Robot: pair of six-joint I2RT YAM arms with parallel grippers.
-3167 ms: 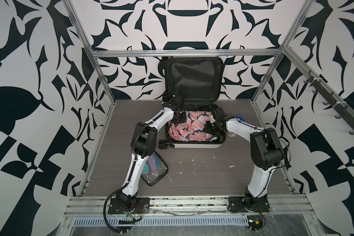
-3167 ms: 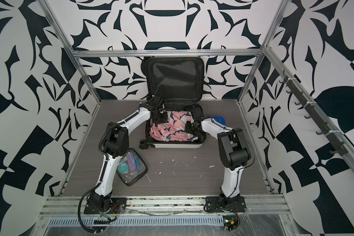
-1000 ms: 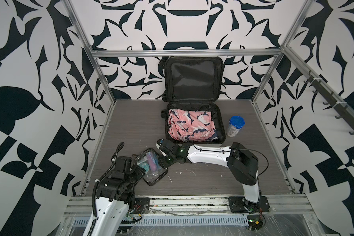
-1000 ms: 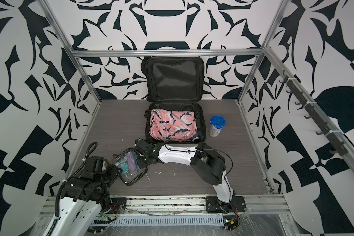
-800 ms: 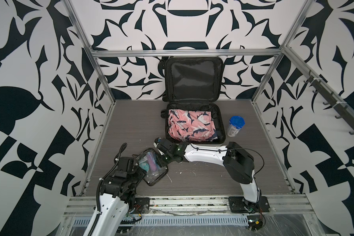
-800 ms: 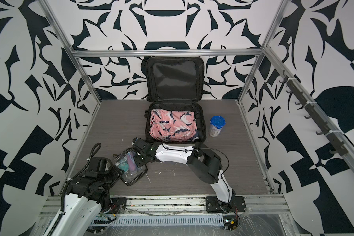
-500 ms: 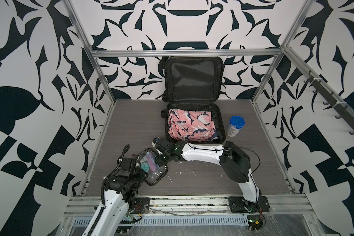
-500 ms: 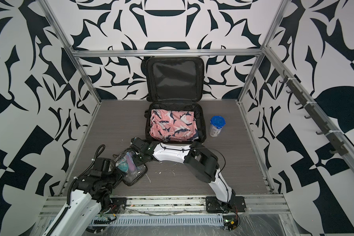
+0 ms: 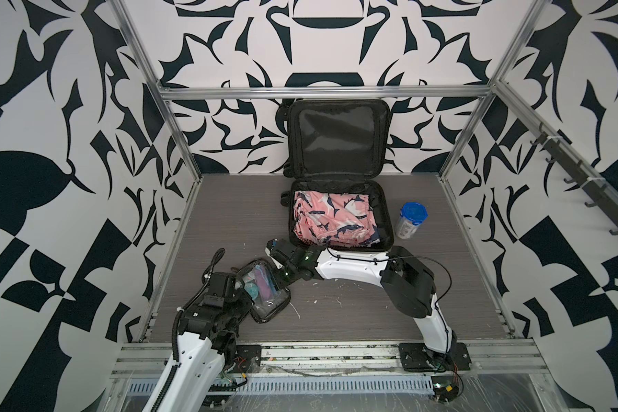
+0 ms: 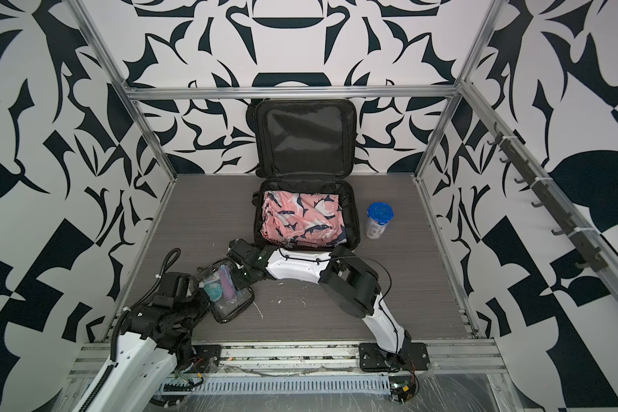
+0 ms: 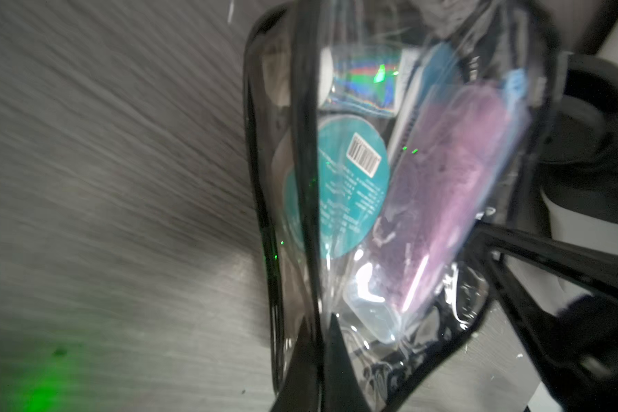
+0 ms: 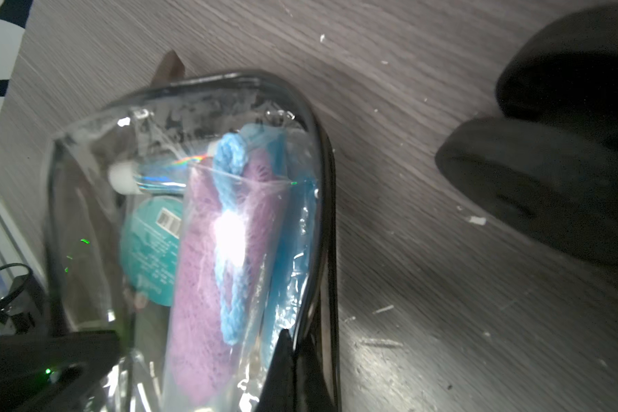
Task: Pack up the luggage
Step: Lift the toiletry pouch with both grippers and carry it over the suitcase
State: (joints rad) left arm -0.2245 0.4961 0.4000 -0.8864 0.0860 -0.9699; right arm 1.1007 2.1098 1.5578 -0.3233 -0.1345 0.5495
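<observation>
The left gripper (image 11: 316, 323) is clamped on the black trim of the clear plastic toiletry pouch (image 9: 264, 290). The right gripper (image 12: 295, 342) is clamped on the trim at the pouch's other side. The small white hard-shell suitcase (image 9: 336, 139) lies open at the rear of the grey tabletop (image 9: 229, 214), holding pink patterned fabric (image 9: 330, 217).

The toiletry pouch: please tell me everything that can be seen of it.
The toiletry pouch is soft clear plastic with black trim. Inside lie a teal round tin, a purple mesh item with a blue cord, and a holographic tube. It rests on the grey table, in front of the luggage. The left gripper and right gripper both pinch its trim, fingers shut.
</observation>
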